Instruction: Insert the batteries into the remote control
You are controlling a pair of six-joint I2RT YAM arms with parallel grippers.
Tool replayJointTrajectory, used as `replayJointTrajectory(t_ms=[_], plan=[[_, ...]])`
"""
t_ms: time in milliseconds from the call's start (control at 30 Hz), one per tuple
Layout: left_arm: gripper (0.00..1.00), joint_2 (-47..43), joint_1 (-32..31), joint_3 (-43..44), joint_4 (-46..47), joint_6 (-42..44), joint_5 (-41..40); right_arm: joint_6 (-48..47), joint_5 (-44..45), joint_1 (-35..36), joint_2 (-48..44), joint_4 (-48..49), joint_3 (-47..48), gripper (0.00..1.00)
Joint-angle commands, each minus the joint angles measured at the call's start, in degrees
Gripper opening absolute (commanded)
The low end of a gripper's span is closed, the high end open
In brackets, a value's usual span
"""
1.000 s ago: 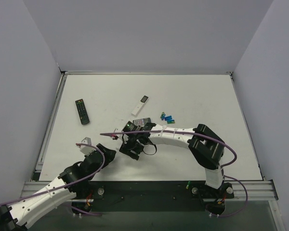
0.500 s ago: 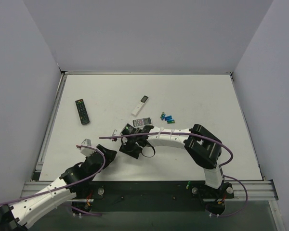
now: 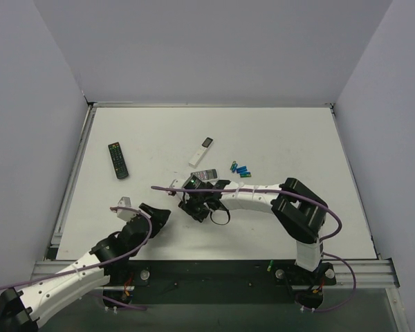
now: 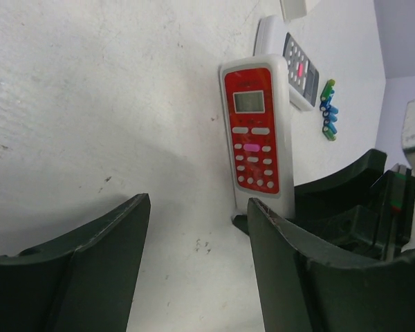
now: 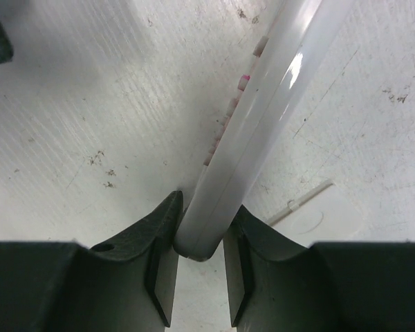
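Note:
My right gripper is shut on the lower end of the red-faced, white-rimmed remote control, one finger on its face and one on its back, and holds it on edge over the table. In the right wrist view the remote runs away from the gripper. In the left wrist view its red button face faces my open, empty left gripper, which sits just to the near left. The green and blue batteries lie in a small cluster on the table behind it and also show in the left wrist view.
A white remote with grey screen and a long black remote lie further back. A small dark-faced remote lies just behind the right gripper. A flat white piece lies on the table beside the held remote.
My right gripper has closed on the remote and has barely moved. My left gripper has barely moved and stays open.

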Motion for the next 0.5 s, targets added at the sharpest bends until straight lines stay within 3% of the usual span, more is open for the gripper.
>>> replayJointTrajectory(t_ms=[0,300,467], plan=[[0.69,4.49,2.91,1.45,10.34,-3.51,-1.58,2.56,-2.04,0.04,-2.38,0.94,-3.01,0.25],[0.72,20.31,16.26,5.41,23.87,0.53,9.84,2.74,-1.78,0.13,-3.00,2.79,-4.87,0.25],[0.75,30.41,17.68,10.94,28.36,4.57,13.27,2.56,-1.78,0.30,-2.82,3.49,-5.39,0.26]])
